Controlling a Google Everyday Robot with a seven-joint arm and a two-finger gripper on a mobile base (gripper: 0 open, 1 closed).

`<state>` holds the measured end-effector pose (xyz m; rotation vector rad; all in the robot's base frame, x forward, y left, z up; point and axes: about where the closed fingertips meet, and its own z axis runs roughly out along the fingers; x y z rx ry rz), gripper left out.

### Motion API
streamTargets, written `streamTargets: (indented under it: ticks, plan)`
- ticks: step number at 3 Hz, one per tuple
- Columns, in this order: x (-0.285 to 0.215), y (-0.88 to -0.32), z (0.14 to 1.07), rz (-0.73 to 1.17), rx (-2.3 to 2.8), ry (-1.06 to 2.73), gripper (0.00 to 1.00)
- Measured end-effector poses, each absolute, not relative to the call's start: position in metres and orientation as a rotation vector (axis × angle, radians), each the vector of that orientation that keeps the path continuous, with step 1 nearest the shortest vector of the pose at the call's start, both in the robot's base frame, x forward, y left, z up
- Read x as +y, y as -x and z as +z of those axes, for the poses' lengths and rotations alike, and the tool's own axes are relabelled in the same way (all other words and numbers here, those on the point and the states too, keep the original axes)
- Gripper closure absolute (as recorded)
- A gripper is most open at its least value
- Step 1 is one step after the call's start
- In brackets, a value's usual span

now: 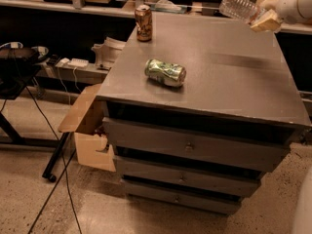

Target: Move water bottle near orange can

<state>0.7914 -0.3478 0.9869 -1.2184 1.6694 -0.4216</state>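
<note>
The water bottle (238,7) is clear and ribbed, held sideways in the air above the far right of the grey cabinet top (229,67). My gripper (263,19) is shut on its right end, at the upper right of the camera view. The orange can (143,23) stands upright at the far left corner of the cabinet top, well to the left of the bottle.
A dented green-and-silver can (165,72) lies on its side near the front left of the top. The cabinet has three drawers (190,147). An open cardboard box (87,130) sits on the floor at its left. Cables and a shelf with clutter lie behind.
</note>
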Motion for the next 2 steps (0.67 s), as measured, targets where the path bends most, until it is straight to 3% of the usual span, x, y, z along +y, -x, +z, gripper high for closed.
streamTargets:
  ticks: [2]
  plan:
    - [-0.275,-0.791,1.025,-0.532,1.386,1.196,1.00]
